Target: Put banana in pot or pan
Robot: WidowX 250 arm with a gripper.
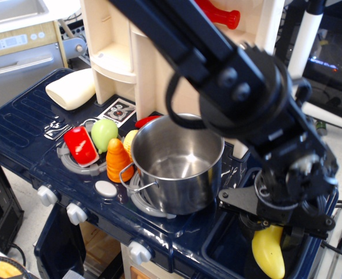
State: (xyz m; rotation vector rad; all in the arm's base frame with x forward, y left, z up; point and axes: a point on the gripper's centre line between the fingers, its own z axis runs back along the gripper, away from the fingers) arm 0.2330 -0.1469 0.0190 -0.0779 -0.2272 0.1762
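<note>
My gripper sits low at the near right, down in the dark blue sink basin of the toy kitchen, right over the far end of the banana. The black wrist housing covers the fingers, so I cannot tell whether they are closed on the banana or merely touching it. The banana lies in the basin, its far end hidden under the gripper and its near end reaching the bottom edge of the view.

Just left of the basin, the pot stands upright on the grey burner ring of the dark blue stovetop. Its interior shows only bare shiny metal. One wire handle points near-left, the other far-right, partly behind the arm.

Touching the pot's left side are an orange carrot-like toy and a small yellow corn-like toy. Further left, on the second burner, lie a pale green pear-shaped toy and a red pepper-like toy. A red piece peeks out behind the pot's far rim.

A cream-coloured bottle-shaped block lies on the far left of the counter, beside the cream shelf unit. White knobs line the near front edge.
</note>
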